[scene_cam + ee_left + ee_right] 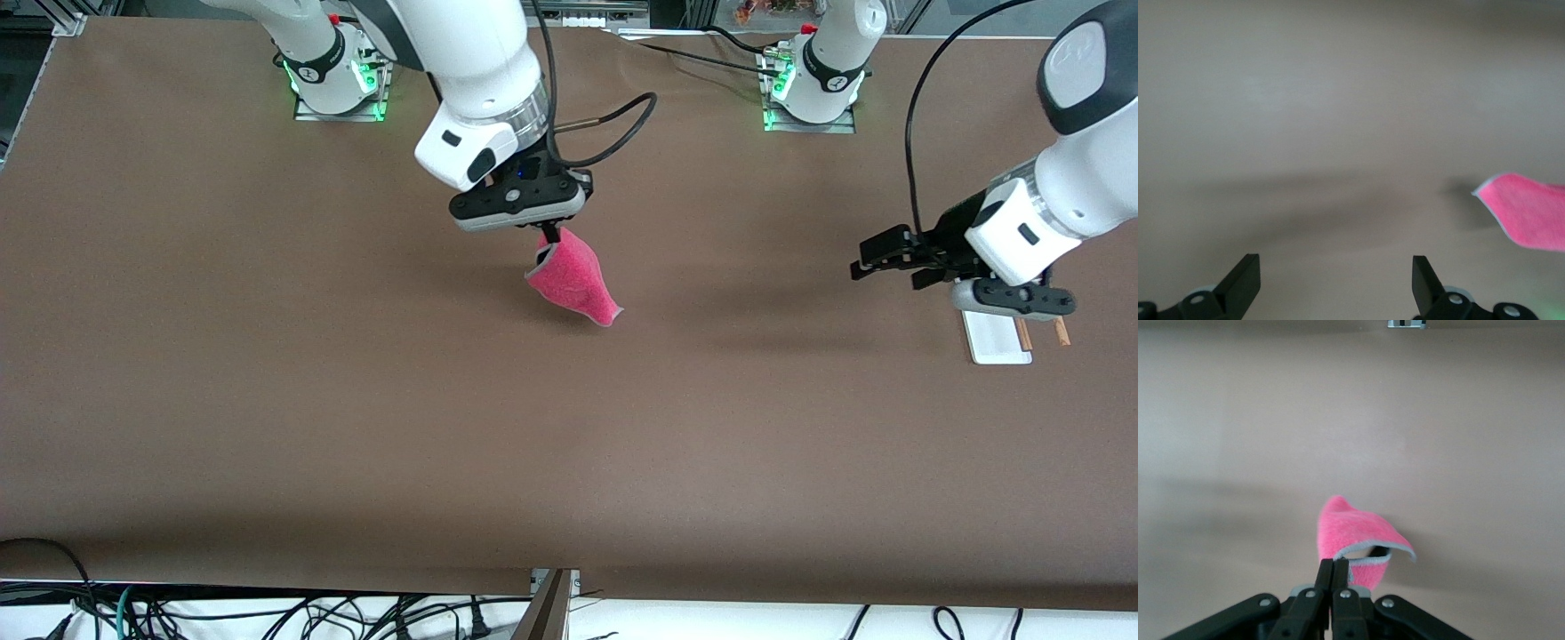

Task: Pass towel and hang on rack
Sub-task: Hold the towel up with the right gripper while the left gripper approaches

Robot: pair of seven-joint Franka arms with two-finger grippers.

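The pink-red towel (573,280) with a light grey edge hangs over the middle of the table. My right gripper (551,236) is shut on its upper corner. In the right wrist view the towel (1353,532) droops past the closed right gripper (1341,568). My left gripper (889,260) hovers open and empty toward the left arm's end of the table, pointing down. It is beside the rack (996,342), whose white base and two brown rod ends show below it in the front view. The left wrist view shows the left gripper (1335,268) wide apart, and a towel (1528,212) corner at the frame's edge.
Bare brown table (356,400) spreads around the towel. The arm bases (338,80) stand farthest from the front camera. Cables lie below the table's near edge (267,613).
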